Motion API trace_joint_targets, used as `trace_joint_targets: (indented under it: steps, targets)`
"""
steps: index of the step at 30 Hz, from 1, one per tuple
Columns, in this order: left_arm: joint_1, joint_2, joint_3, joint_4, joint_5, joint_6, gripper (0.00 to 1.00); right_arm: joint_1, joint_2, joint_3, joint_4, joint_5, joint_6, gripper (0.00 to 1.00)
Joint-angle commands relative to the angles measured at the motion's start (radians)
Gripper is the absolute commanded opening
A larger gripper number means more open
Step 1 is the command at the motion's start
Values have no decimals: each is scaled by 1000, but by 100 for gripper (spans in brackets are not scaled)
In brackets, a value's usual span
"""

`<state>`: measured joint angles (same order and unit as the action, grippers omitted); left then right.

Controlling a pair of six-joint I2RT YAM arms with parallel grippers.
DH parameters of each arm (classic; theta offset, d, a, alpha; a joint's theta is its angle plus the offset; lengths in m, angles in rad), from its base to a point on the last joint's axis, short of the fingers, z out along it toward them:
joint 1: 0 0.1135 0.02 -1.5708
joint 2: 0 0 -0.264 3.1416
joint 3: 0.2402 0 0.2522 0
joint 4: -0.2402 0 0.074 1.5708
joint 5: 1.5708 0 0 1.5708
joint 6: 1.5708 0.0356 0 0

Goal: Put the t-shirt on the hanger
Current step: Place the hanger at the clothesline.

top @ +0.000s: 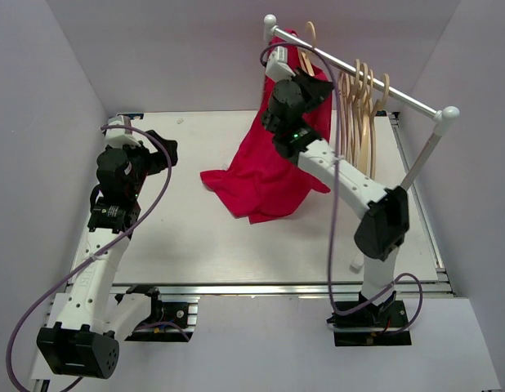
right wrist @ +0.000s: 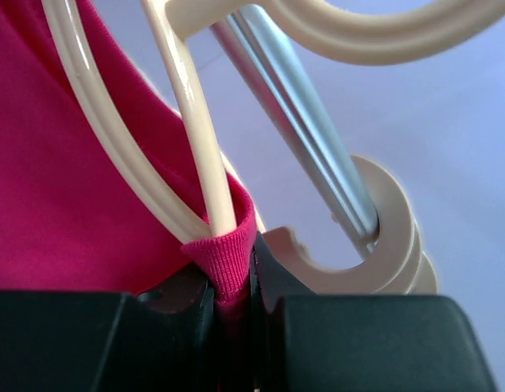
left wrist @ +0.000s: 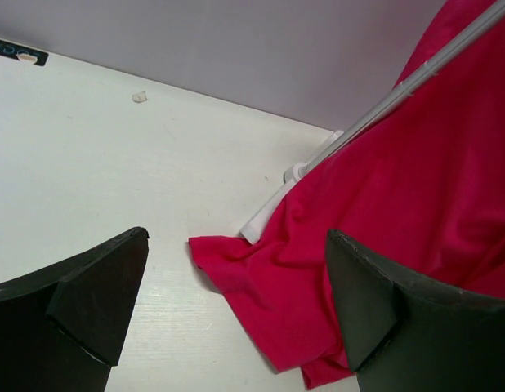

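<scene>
red t-shirt [top: 273,167] hung up at the rail [top: 375,84], our right jaws clamped on its collar.
we saw the collar rib pinched tight against the pale hanger [right wrist: 195,139], whose hook sat over the rail; the hem trailed onto the tabletop [top: 195,245]. our left jaws stood wide apart above the tabletop, near that hem.

hanger [right wrist: 195,139]: upper part cut by top edge.
t-shirt [top: 269,175]: upper part hidden behind right arm [top: 342,175].
rack base [left wrist: 263,222]: partly under the cloth.
</scene>
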<state>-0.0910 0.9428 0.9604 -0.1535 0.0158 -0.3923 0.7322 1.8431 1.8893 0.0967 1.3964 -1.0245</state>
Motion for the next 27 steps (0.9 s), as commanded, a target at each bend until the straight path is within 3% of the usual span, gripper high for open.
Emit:
trace_joint_targets:
  steps: [1, 2, 13, 17, 27]
  targets:
    - [4, -9, -12, 12, 0, 9, 98, -8, 50, 21, 1215, 268, -869, 0]
    - [2, -10, -15, 15, -8, 12, 98, -1, 51, -14, 1096, 266, -780, 0]
    - [4, -7, -25, 19, -51, 27, 98, -5, 157, 59, 1088, 262, -780, 0]
    - [2, -4, -31, 20, -50, 26, 98, -31, 169, -18, 1112, 268, -783, 0]
    - [4, 2, -41, 28, -48, 27, 98, -76, 266, -30, 1132, 276, -786, 0]
